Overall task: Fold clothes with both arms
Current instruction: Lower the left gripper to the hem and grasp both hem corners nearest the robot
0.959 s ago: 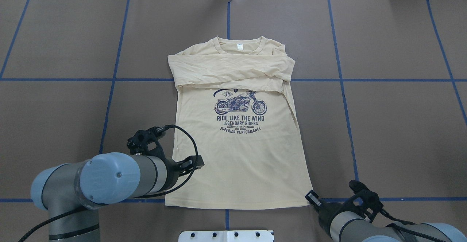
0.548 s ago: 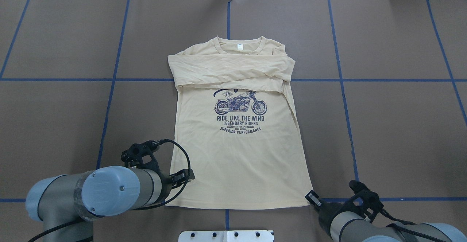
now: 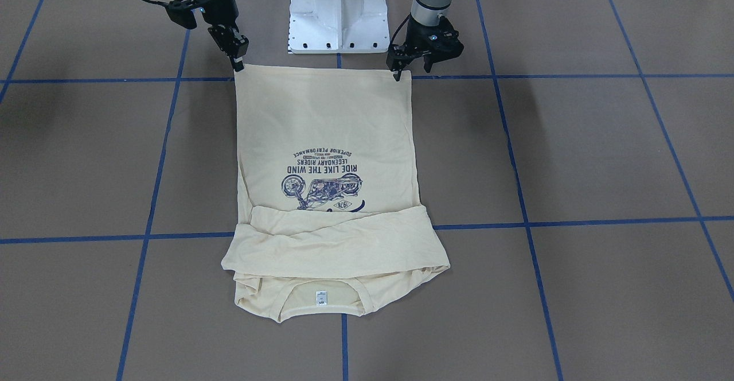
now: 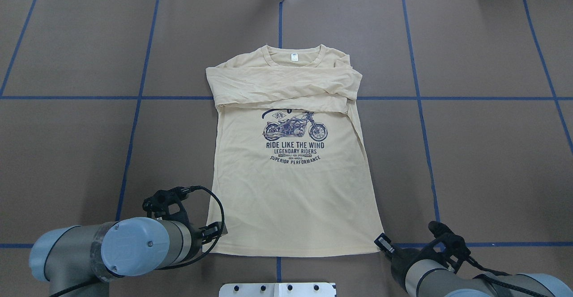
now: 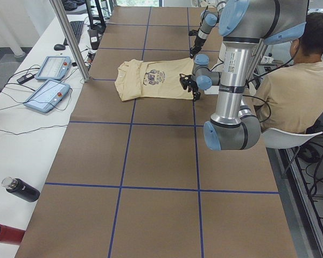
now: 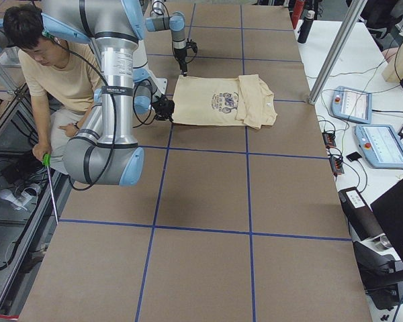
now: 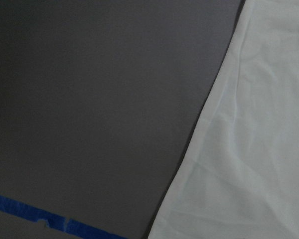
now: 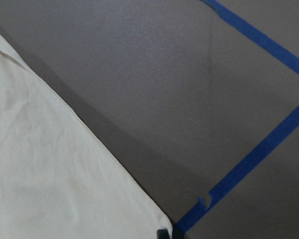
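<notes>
A cream shirt [image 4: 291,189] lies flat. The left gripper [image 3: 397,71] and right gripper [image 3: 237,62] sit at its hem corners; the right one's pincers are shut; whether the left one's are apart cannot be told. Both should pinch evenly, lifting together.

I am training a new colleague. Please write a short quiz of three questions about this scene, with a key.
1. True or false: the sleeves of the shirt lie folded across its chest.
2. Where are the left claw and the right claw? A) at the shirt's neck end B) at its two hem corners C) on its folded sleeves
3. Fill in: the shirt's edge nearest the white base is its ____.
Key: 1 true; 2 B; 3 hem.
</notes>
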